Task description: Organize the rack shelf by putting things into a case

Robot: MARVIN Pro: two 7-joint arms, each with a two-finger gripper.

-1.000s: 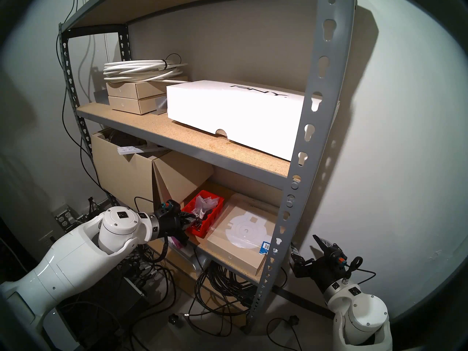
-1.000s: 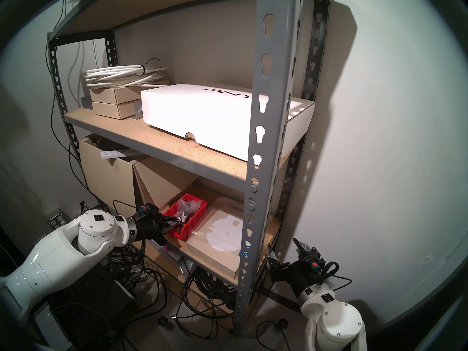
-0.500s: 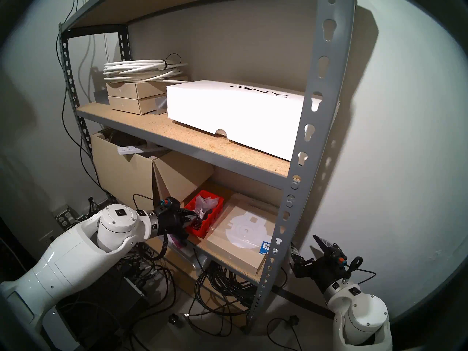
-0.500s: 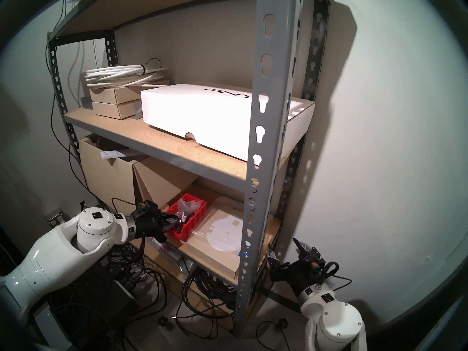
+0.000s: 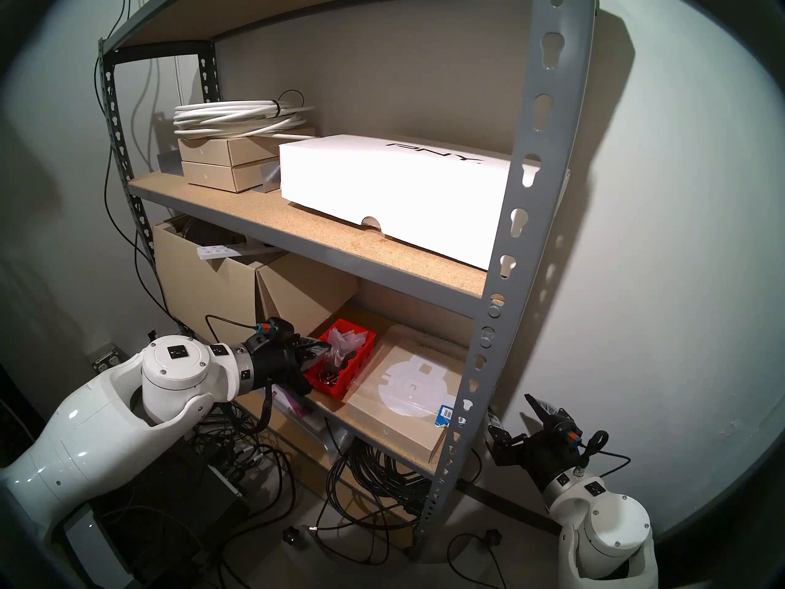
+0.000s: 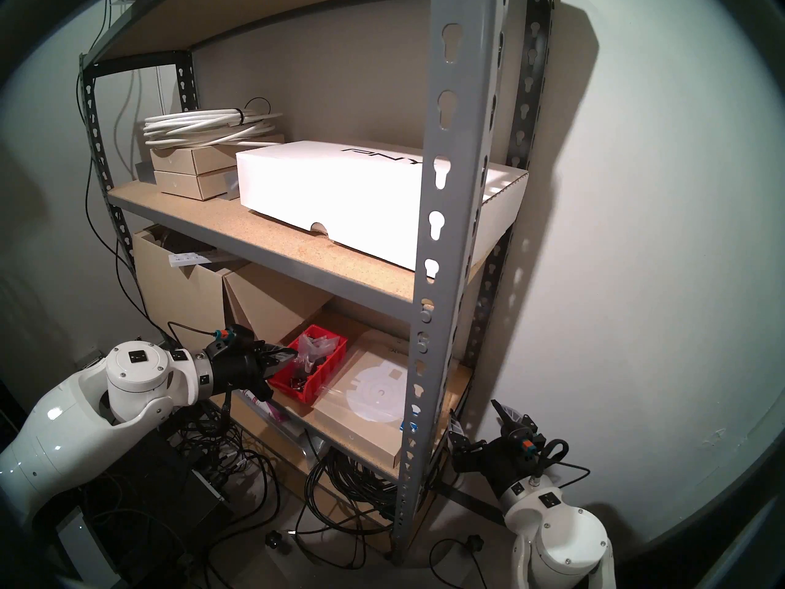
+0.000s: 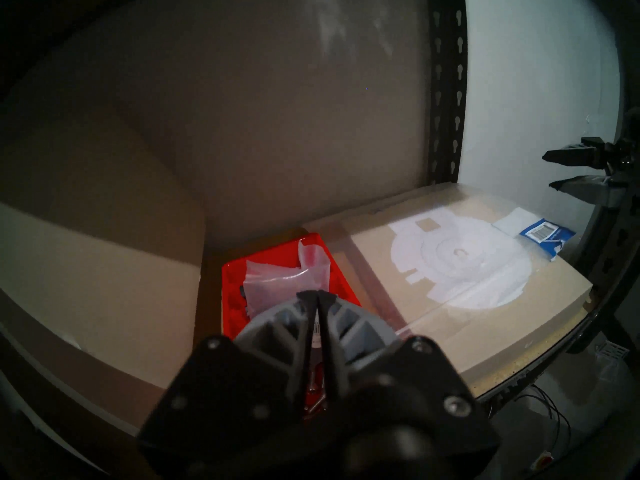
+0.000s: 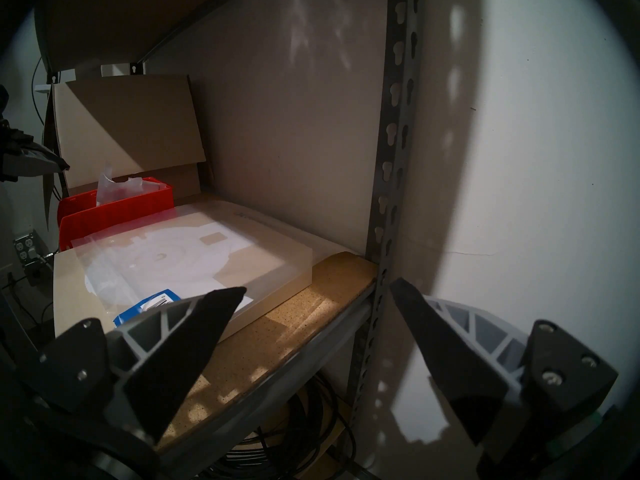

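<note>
Left hand [image 7: 317, 295] fingers together, empty, above the red case [image 7: 231, 285] near rim; its body hides the front half. Screws [image 7: 313, 405] barely visible at 6 o'clock inside. Right hand [image 8: 318, 295] apart.

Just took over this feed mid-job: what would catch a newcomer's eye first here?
The small bright red plastic bin on the lower shelf board, holding clear bags, with the left gripper above its near end, fingertips together. Above it, a big white PNY box glares on the middle shelf. The right gripper hangs open beside the rack.
</note>
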